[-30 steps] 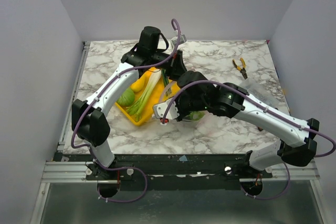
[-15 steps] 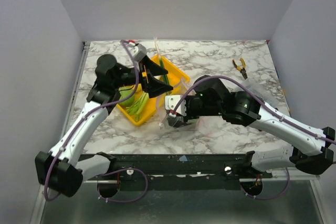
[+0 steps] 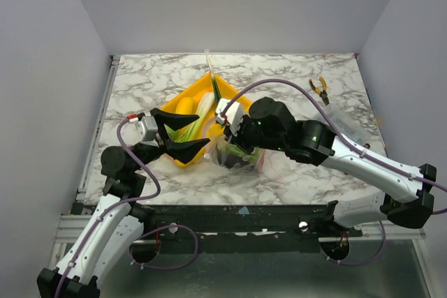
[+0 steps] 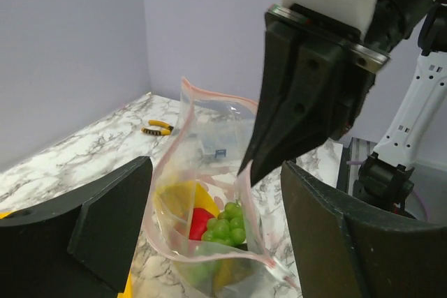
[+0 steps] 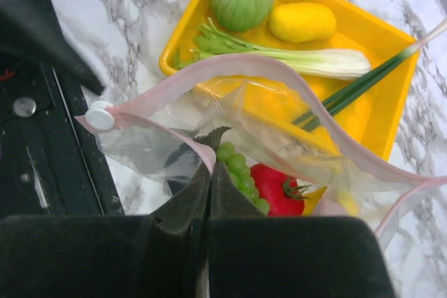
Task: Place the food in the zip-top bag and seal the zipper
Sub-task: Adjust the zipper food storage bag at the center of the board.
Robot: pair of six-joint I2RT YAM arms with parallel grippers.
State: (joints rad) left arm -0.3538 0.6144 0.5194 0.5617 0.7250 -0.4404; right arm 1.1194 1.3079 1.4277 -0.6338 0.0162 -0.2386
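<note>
Two grippers: right gripper [image 5: 209, 169] pinches shut on the zip-top bag [image 5: 154, 144], left gripper [image 3: 202, 130] gapes wide, empty.

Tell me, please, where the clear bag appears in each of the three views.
Top external: the clear bag is at centre, just right of the yellow tray.
Left wrist: the bag stands upright at centre.
Right wrist: the bag spans the middle, mouth open.
Shared landmark: the right pincer, shut on the bag's rim in every view.
</note>
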